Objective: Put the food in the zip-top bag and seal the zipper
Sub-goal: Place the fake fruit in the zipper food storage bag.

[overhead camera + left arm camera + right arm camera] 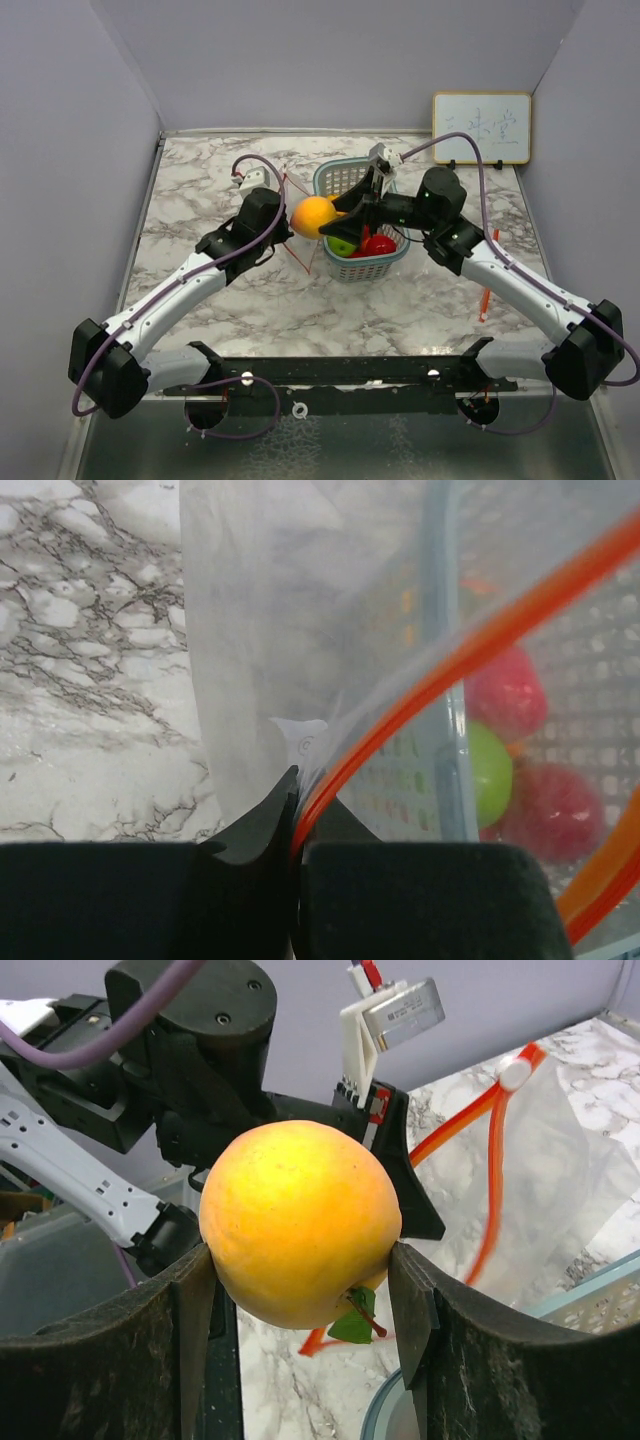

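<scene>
Since the orange-yellow toy fruit [300,1225] is smooth, glossy and rounded, it probably weighs little but could squirt out of a loose pinch. The right gripper [300,1265] therefore has it across its widest part, jaws spread to the fruit's width and both pads pressed against its sides. It is raised off the marble table [200,300], between the teal basket [385,265] and the mouth of the zip-top bag [270,610]. That bag is thin, clear and limp, likely to sag shut unless held by its stiffer edge. The left gripper [297,825] is closed tight on exactly that edge, the red-orange zipper [450,670], with a fold of film bunched between its pads. Counted: one fruit in the right claw. In the basket, seen through the film, lie two red fruits [505,695] and one green fruit [488,770], with more possibly hidden. One bag, one basket. No fruit appears to be inside the bag yet.
</scene>
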Tool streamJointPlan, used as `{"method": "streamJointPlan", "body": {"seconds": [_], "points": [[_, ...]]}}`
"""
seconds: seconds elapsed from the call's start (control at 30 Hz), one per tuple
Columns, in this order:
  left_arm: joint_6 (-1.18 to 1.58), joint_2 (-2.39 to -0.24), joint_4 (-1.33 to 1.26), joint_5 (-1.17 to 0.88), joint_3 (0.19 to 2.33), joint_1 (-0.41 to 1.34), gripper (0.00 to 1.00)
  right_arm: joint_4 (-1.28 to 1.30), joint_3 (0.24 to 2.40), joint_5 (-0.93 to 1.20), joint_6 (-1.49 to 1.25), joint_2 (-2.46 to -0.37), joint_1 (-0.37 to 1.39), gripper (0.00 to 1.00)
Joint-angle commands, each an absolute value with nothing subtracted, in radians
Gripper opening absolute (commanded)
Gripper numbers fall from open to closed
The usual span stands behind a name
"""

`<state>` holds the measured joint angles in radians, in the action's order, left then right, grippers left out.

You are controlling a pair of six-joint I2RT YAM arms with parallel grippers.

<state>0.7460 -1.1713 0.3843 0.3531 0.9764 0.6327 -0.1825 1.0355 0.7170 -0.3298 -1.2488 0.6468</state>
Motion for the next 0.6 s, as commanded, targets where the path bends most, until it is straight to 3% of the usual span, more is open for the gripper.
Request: {"method": "streamJointPlan", "body": {"seconds": [0.0, 0.23, 0.57], "points": [[0.786, -1.135, 0.296, 0.261, 0.933, 0.62, 0.0, -0.38, 0.988, 0.723, -0.418, -1.287, 0.65, 0.27], [0.794, -1.059, 0.23, 0.205, 0.87, 0.611, 0.0, -0.473, 0.976, 0.659, -0.455, -1.388, 0.65, 0.27], [0.8, -0.98, 0.233, 0.158, 0.838, 0.593, 0.0, -0.185, 1.037, 0.186, -0.306, -1.461, 0.675, 0.27]]}}
